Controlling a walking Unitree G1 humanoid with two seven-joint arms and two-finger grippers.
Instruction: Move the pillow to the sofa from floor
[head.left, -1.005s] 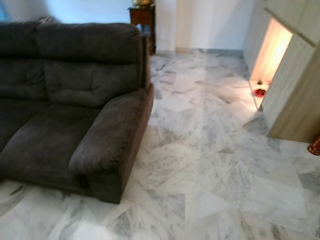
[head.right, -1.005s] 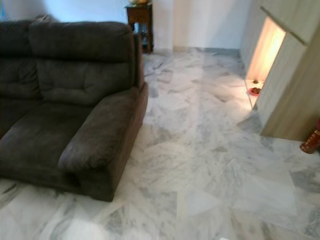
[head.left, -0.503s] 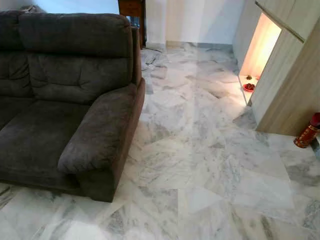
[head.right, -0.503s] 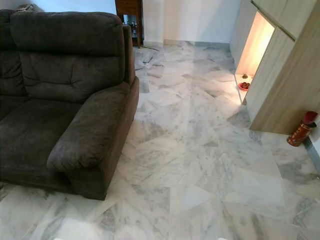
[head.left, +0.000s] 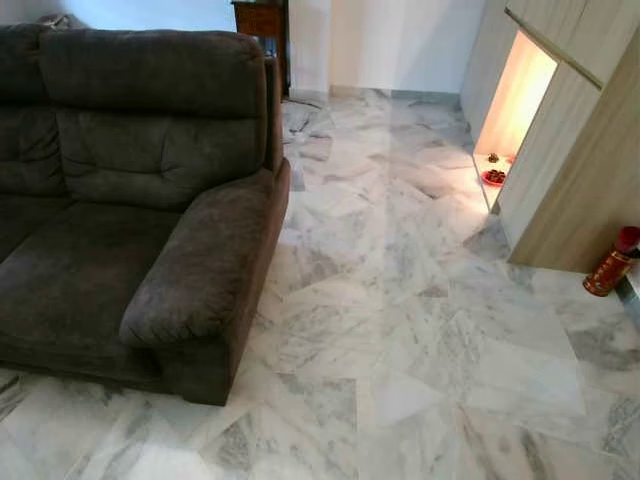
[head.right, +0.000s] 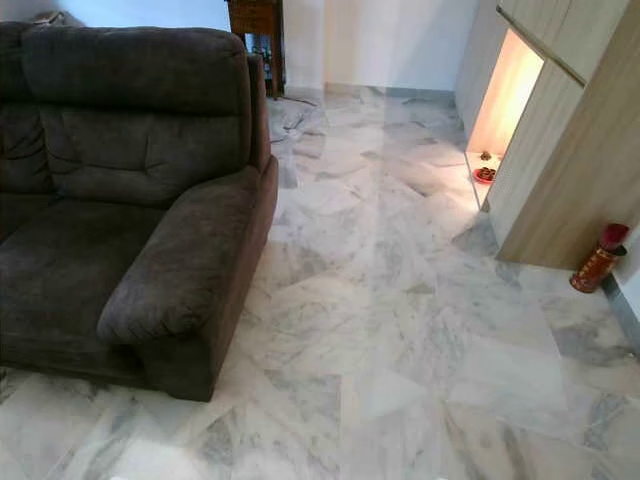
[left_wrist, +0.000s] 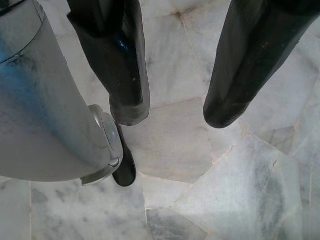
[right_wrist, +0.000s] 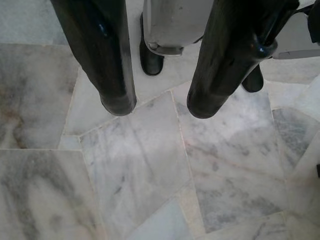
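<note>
The sofa (head.left: 130, 210) is upholstered in dark grey cloth with a soft, matt, suede-like nap. Beside it, the floor (head.left: 420, 330) is polished white marble with grey veining, smooth and glossy. Across the floor from the sofa, the cabinet (head.left: 590, 150) has a pale, matt wood-grain finish. The left gripper (left_wrist: 172, 112) and right gripper (right_wrist: 160, 107) have smooth black fingers with a slight sheen.

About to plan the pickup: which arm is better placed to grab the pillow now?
Neither, as far as I can tell. The left claw and right claw both hang open over bare marble floor; the sofa sits to the robot's left.
</note>
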